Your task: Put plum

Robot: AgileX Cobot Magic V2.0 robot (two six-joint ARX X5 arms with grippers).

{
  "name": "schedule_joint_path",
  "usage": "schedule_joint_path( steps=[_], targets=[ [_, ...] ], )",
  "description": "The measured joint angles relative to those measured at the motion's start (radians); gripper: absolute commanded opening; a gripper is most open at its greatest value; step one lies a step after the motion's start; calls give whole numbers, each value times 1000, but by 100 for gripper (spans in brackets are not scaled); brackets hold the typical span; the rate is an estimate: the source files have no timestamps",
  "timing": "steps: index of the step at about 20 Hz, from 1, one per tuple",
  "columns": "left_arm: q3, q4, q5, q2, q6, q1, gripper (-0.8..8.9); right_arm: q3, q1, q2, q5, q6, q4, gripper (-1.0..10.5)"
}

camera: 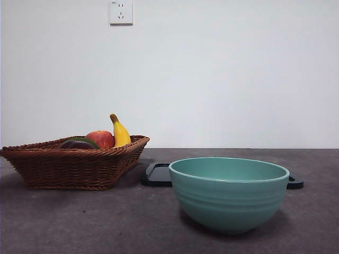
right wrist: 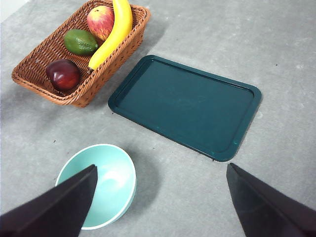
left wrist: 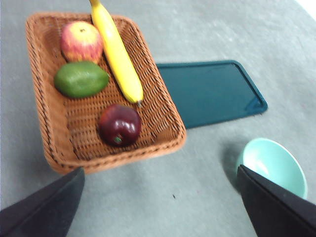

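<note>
Pictured on a grey bench [right wrist: 276, 44]: a wicker basket [left wrist: 163, 106] with four fruits, a dark green tray [right wrist: 190, 106] beside it, a teal bowl [camera: 229, 193] apart from both. Lying in the basket's near end, alone on the weave: the plum [left wrist: 119, 124], dark maroon and glossy, stem end up. Further along the basket, side by side: a green fruit [left wrist: 81, 79] and a red-yellow apple [left wrist: 81, 41]. Stretched along one side wall, tip close to the plum: a banana [left wrist: 116, 52]. From the front, barely visible over the basket's rim: the plum's dark top, with the apple and the upturned banana end behind. Above the basket and bench edge, wide open and holding nothing: the left hand [left wrist: 163, 197], well clear of the fruit. Above the bowl and the tray's near edge, likewise spread wide and holding nothing: the right hand [right wrist: 160, 202]. Tray bare, bowl bare. On the white wall behind, high up: a socket [camera: 121, 11].
</note>
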Motion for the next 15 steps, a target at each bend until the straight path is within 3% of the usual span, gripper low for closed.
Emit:
schedule_joint_path(
  steps=[4, 15],
  targets=[
    [21, 87, -5, 101, -5, -27, 491, 0, 0, 0, 0, 0, 0, 420],
    [346, 103, -227, 636, 46, -207, 491, 0, 5, 0, 0, 0, 0, 420]
  ],
)
